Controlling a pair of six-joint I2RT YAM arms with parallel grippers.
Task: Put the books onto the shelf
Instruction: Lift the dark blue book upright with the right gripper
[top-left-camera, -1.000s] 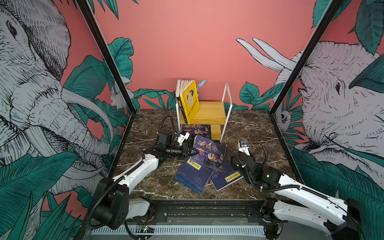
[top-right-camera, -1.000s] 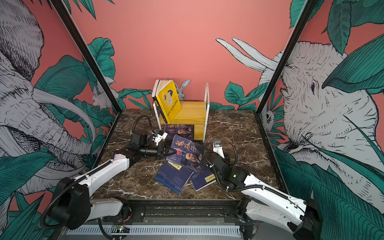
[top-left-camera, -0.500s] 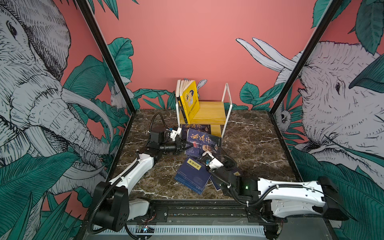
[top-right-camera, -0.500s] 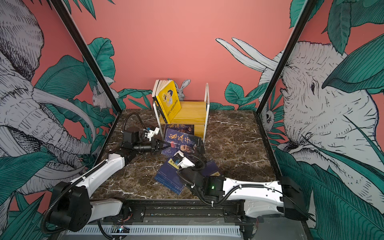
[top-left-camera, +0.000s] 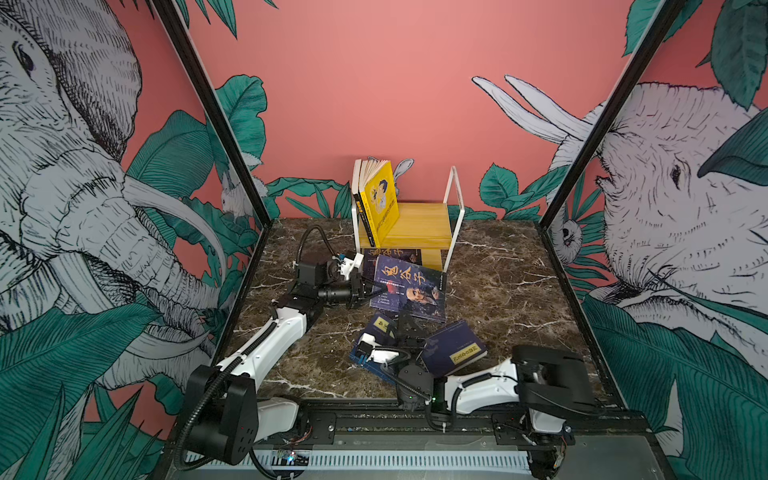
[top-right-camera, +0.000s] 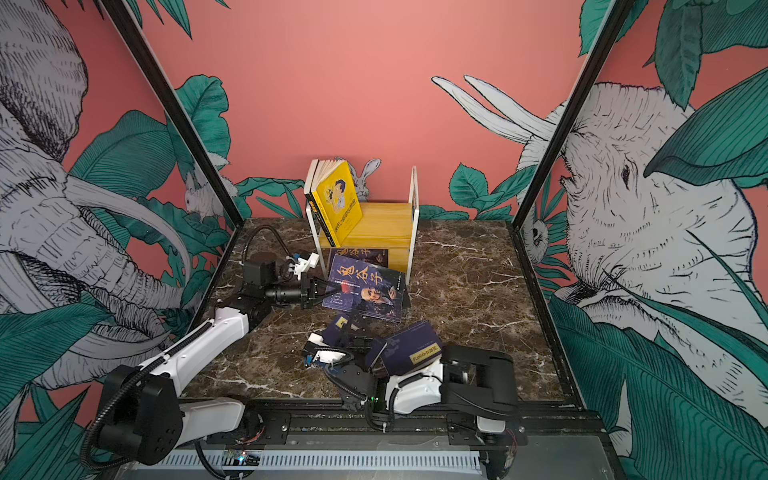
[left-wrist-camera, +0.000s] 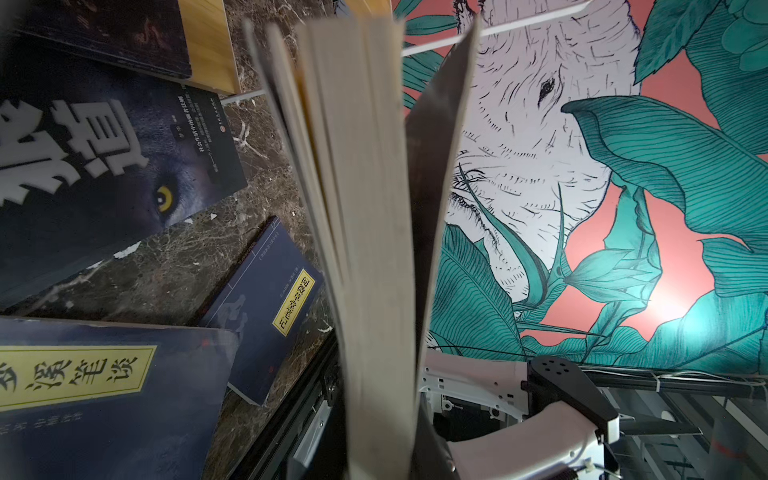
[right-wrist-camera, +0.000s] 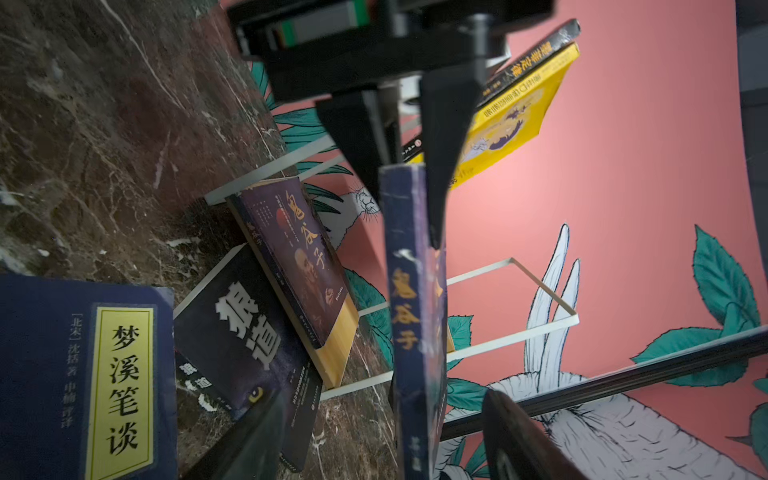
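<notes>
My left gripper (top-left-camera: 365, 291) (top-right-camera: 318, 291) (left-wrist-camera: 382, 457) is shut on a purple-navy book (top-left-camera: 409, 291) (top-right-camera: 365, 286) (left-wrist-camera: 365, 208), holding it tilted above the table in front of the shelf (top-left-camera: 419, 226) (top-right-camera: 386, 226). My right gripper (top-left-camera: 409, 324) (right-wrist-camera: 386, 436) points level toward the shelf with its jaws open on either side of that book's spine (right-wrist-camera: 415, 311), with gaps showing. A yellow book (top-left-camera: 380, 199) (right-wrist-camera: 511, 120) and a dark one stand on the top board. Another purple book (right-wrist-camera: 299, 257) lies flat in the lower tier. A black book (left-wrist-camera: 104, 166) and navy books with yellow labels (top-left-camera: 453, 347) (left-wrist-camera: 266, 307) lie on the table.
The shelf's white end loops (top-left-camera: 453, 216) stand at both ends of the boards, close behind the held book. A navy book (top-left-camera: 378, 328) lies partly under my right wrist. Black frame posts (top-left-camera: 582, 174) and printed walls bound the marble table (top-left-camera: 498, 291).
My right arm swung in from the right and folded back, bringing its open gripper in front of the held book. My left gripper raised the book a little toward the shelf.
</notes>
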